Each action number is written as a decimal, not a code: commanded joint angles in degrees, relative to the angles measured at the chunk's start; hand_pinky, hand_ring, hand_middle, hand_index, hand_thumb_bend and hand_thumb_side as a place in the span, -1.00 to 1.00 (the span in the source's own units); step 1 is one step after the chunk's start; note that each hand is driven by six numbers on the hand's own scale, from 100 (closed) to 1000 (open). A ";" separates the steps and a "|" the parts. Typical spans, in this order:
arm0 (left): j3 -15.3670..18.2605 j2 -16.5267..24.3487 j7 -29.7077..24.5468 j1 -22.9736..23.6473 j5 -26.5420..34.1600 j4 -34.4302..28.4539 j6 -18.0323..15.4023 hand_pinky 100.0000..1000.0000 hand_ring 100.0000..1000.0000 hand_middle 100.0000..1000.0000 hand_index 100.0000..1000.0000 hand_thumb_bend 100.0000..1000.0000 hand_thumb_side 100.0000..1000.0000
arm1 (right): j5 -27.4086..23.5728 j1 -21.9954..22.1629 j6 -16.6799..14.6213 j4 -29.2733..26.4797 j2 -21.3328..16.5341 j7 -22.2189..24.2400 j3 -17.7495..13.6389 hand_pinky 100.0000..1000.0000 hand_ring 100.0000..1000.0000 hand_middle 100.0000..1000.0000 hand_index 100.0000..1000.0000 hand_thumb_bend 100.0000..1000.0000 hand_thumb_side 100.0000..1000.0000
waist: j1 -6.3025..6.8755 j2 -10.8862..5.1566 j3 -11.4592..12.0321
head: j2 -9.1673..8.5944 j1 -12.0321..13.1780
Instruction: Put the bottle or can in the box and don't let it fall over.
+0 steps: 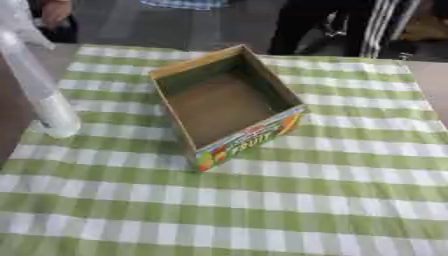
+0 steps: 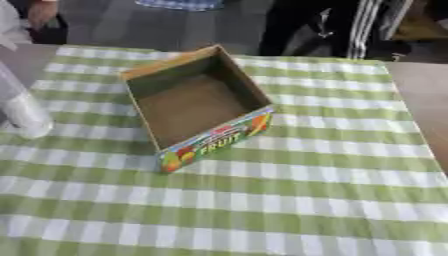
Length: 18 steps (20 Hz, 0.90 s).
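**Open box on checked cloth, pale bottle at the left edge**

The box (image 1: 226,105) is an open-topped cardboard carton, rectangular, with plain dark green inner walls and a flat brown floor. Its near outer end carries a bright printed panel with fruit pictures and the word "FRUIT" in yellow letters. The box sits at an angle to the table edges, one corner pointing away from the camera. Nothing lies inside it.

The tablecloth (image 1: 332,190) under it is woven in a green and white check and lies flat, with no visible folds. It covers most of the table (image 2: 424,82), whose bare brown surface shows along the right side and at the far left corner.

The bottle (image 1: 39,92) is a tall, pale, translucent cylinder with a smooth surface and a rounded base. It leans, top toward the upper left, and its base meets the cloth at the left edge of the view. It is outside the box, to the left of it and apart from it, with a strip of cloth between them.

A pale shape at the top left corner meets the upper end of the bottle; what it is cannot be made out. Neither robot hand can be identified in either view, so their opening and any hold cannot be told.
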 commanded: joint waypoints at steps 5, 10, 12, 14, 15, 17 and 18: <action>-0.93 2.67 -1.24 -3.10 -0.97 0.79 0.01 1.00 1.00 0.98 1.00 0.02 -0.38 | 0.53 -0.36 0.06 -1.03 -0.76 0.42 0.10 0.80 1.00 1.00 1.00 -1.00 0.19 | 0.36 -0.39 -0.31 | -1.01 0.63; -2.02 2.65 -2.40 -6.28 -1.92 2.43 0.08 1.00 1.00 0.98 1.00 0.02 -0.39 | 0.59 -0.57 0.07 -1.03 -0.71 0.76 0.34 0.80 1.00 1.00 1.00 -1.00 0.19 | 0.33 -0.08 -0.75 | -1.14 1.46; -2.31 2.61 -2.84 -7.14 -2.15 2.78 -0.09 1.00 1.00 0.97 1.00 0.02 -0.39 | 0.64 -0.69 0.10 -1.03 -0.69 0.85 0.42 0.80 1.00 1.00 1.00 -1.00 0.19 | 0.34 0.05 -0.83 | -1.28 1.71; -2.52 2.56 -3.22 -7.81 -2.36 3.03 -0.26 1.00 1.00 0.97 1.00 0.02 -0.40 | 0.70 -0.82 0.18 -1.03 -0.68 0.97 0.51 0.80 1.00 1.00 1.00 -1.00 0.20 | 0.35 0.17 -0.87 | -1.40 1.75; -2.63 2.53 -3.38 -8.11 -2.50 3.18 -0.32 1.00 1.00 0.97 1.00 0.02 -0.39 | 0.73 -0.87 0.21 -1.03 -0.67 1.01 0.53 0.80 1.00 1.00 1.00 -1.00 0.20 | 0.36 0.22 -0.88 | -1.41 1.74; -2.83 2.44 -3.70 -8.63 -2.77 3.45 -0.42 1.00 1.00 0.97 1.00 0.03 -0.39 | 0.80 -0.94 0.23 -1.03 -0.64 1.07 0.57 0.80 1.00 1.00 1.00 -1.00 0.20 | 0.37 0.32 -0.90 | -1.45 1.72; -2.94 2.36 -3.89 -8.88 -2.89 3.51 -0.48 1.00 1.00 0.97 1.00 0.03 -0.39 | 0.83 -0.97 0.25 -1.03 -0.62 1.10 0.60 0.80 1.00 1.00 1.00 -1.00 0.20 | 0.36 0.38 -0.92 | -1.51 1.71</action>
